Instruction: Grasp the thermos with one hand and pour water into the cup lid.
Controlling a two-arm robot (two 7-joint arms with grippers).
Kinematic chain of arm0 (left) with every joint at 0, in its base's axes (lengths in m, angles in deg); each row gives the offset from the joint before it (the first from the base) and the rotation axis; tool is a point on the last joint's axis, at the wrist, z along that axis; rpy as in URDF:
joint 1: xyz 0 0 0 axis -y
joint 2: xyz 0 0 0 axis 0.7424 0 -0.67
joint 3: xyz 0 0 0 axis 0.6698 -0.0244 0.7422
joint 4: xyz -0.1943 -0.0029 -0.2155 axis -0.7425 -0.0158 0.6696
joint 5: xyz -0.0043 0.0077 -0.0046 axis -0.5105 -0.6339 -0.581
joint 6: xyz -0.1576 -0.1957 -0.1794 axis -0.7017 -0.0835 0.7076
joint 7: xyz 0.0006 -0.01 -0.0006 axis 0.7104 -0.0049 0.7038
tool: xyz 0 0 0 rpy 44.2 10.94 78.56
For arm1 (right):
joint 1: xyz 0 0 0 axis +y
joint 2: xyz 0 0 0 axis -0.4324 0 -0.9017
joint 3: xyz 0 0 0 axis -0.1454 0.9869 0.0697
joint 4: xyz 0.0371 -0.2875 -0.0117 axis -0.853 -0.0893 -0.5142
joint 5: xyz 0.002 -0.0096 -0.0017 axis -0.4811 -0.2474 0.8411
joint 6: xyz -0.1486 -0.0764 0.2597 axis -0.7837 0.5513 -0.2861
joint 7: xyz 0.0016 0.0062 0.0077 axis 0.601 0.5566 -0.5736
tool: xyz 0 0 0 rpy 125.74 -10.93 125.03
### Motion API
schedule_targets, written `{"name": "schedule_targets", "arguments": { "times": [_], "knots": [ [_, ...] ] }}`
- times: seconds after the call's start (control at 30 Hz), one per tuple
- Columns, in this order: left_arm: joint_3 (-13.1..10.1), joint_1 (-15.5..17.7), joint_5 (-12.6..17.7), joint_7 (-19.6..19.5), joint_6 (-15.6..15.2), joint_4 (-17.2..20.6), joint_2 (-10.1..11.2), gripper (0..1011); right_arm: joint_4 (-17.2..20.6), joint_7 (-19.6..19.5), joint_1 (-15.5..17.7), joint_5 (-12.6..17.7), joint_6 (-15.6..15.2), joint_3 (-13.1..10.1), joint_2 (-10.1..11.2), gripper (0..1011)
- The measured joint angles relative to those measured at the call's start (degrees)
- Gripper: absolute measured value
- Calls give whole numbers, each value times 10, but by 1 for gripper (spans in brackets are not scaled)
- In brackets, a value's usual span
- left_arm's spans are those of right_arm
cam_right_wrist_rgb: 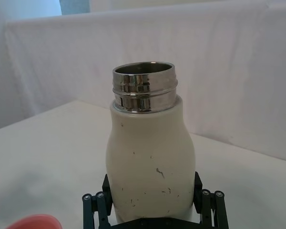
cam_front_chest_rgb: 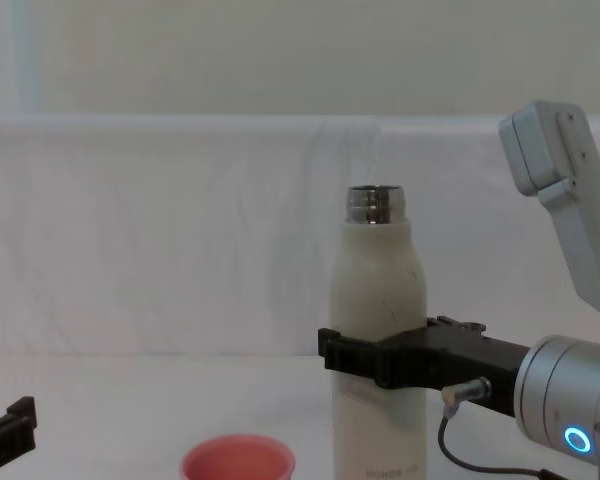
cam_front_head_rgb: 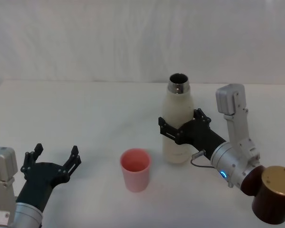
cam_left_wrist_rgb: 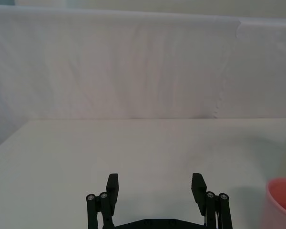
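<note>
Fingers (cam_front_head_rgb: 167,127) of the right gripper (cam_front_head_rgb: 179,127) clamp the upright thermos (cam_front_head_rgb: 178,124), hiding its waist; cup lid (cam_front_head_rgb: 136,169) stands beside; left gripper (cam_front_head_rgb: 53,158) idles open.

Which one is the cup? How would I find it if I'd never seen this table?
Look at the white table. Near its middle stands a tall cream bottle with a shiny metal neck, and the right gripper has its jaws around it. The cup stands apart from the bottle, on its left: small, round, pink, open on top and much shorter than the bottle.
</note>
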Motion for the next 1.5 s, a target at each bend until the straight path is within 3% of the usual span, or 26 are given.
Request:
{"name": "schedule_targets", "arguments": {
  "times": [0.97,1.5],
  "knots": [
    [0,0,0,0,0,0,0,1001,-8,-25,-3,42,-4,19,21,962],
    [0,0,0,0,0,0,0,1001,-8,-24,-3,40,-2,19,21,1001]
  ]
}}
